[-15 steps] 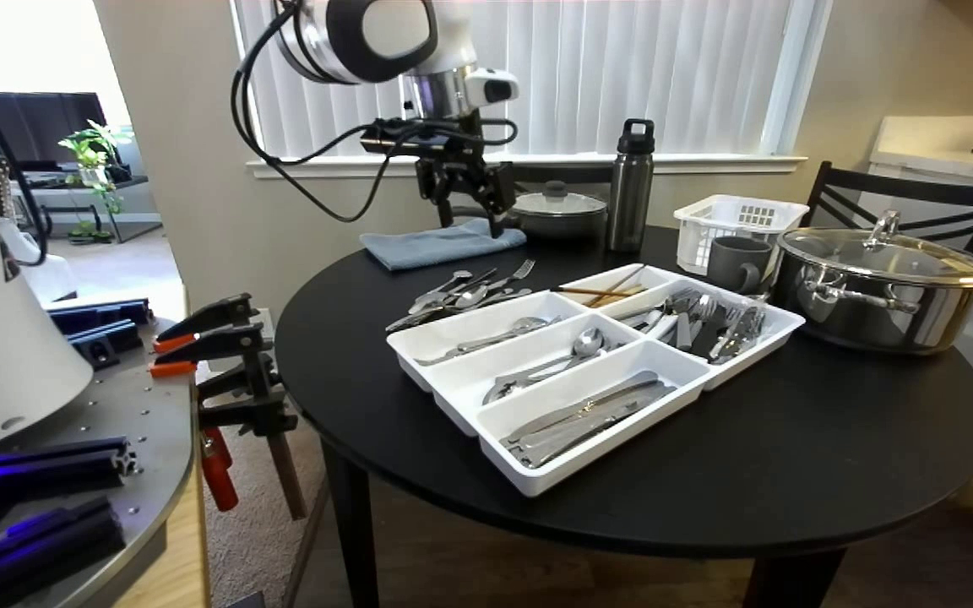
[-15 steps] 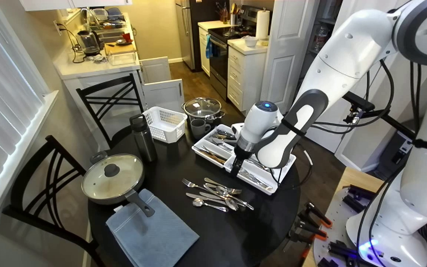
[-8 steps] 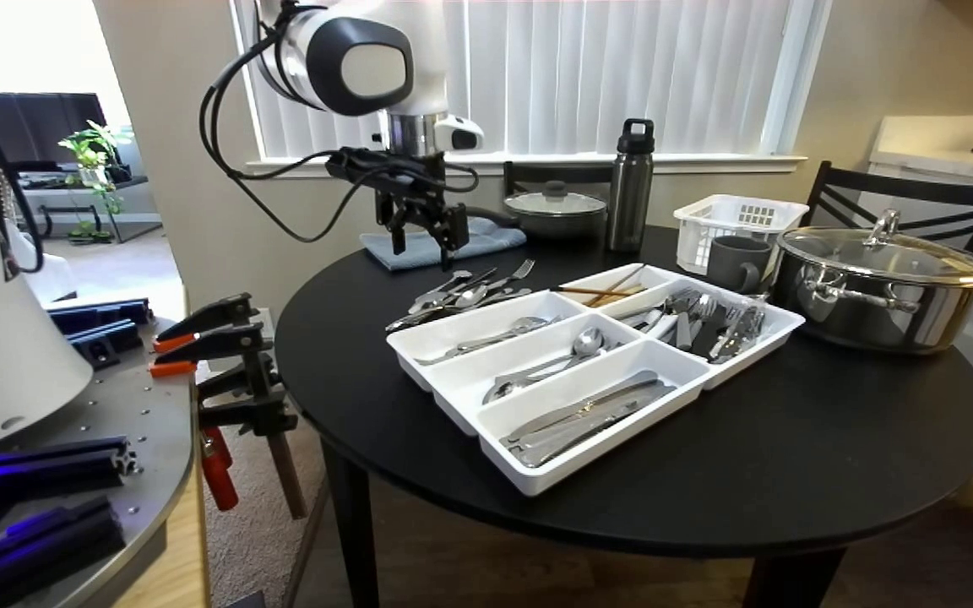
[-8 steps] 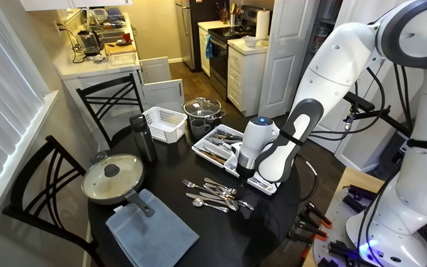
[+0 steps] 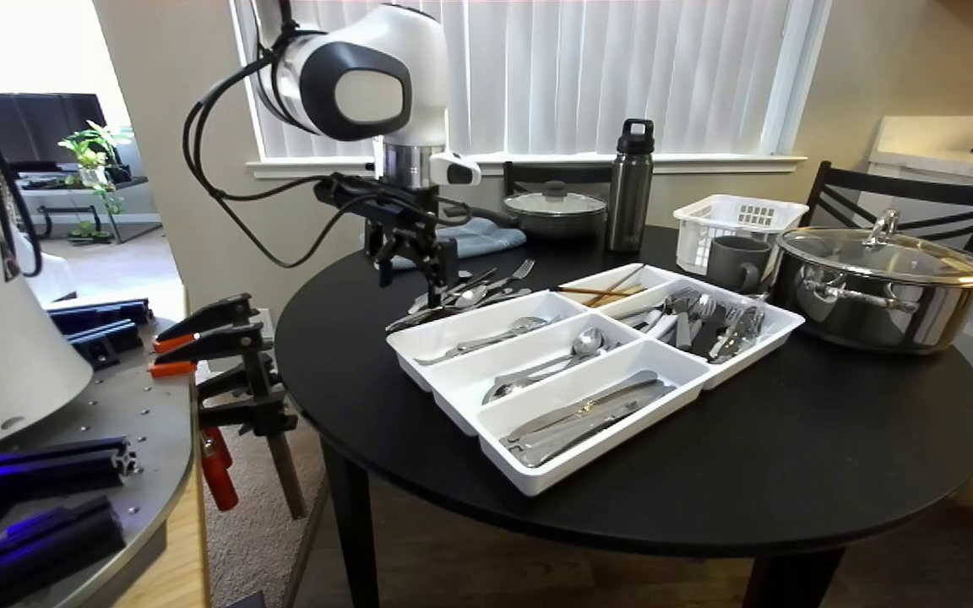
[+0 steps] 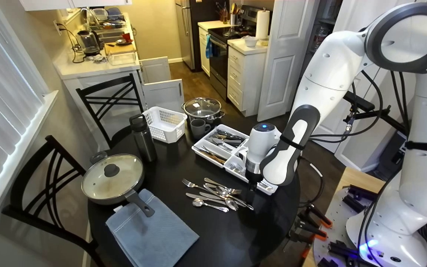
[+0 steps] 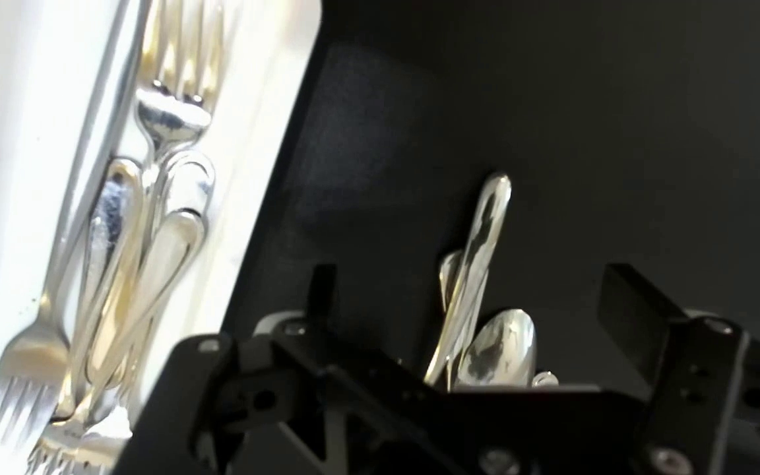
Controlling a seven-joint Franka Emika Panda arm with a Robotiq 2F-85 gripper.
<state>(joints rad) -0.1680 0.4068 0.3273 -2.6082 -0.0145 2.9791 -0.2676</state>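
Note:
My gripper (image 5: 410,285) hangs over the black table by a loose pile of silver cutlery (image 6: 219,196). In the wrist view the open gripper (image 7: 477,287) has its fingers wide apart, and nothing is gripped. Below and between them in that view lie a slim silver handle (image 7: 479,264) and the bowl of a spoon (image 7: 500,349); the gripper's body hides the remainder of the pile. Beside the pile stands a white divided tray (image 5: 537,483) with forks, spoons, knives and chopsticks sorted in its compartments. In the wrist view its edge (image 7: 281,125) runs along the left, with forks (image 7: 172,119) inside.
A folded blue cloth (image 6: 154,233) lies under the handle of a lidded pan (image 6: 113,181). Around the table also stand a steel bottle (image 5: 630,190), a white basket (image 5: 698,241), a grey mug (image 5: 736,262) and a large steel pot (image 5: 875,308). Black chairs (image 6: 106,100) surround it.
My gripper has come down and away from the window side, staying near the cutlery pile, with its jaws open throughout. The cutlery and tray have not moved.

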